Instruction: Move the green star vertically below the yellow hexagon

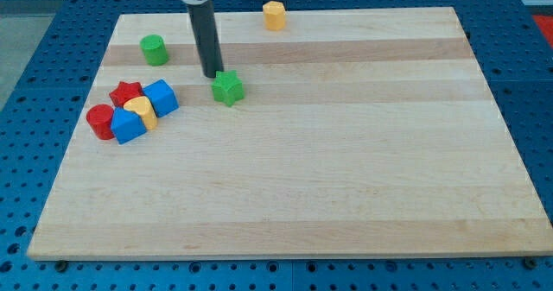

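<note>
Rod tip [212, 75] sits just up-left of the green star [228, 88], touching or nearly so; contact cannot be confirmed. No fingers on this arm, only the bare rod, so nothing spreads or pinches. Yellow hexagon [274, 15] lies well to the tip's upper right, at the wooden board [346, 179] top edge. Star looks small, rigid, light; likely slides easily but may spin off its points. Best pushed square on its left side, toward the view's right.
</note>
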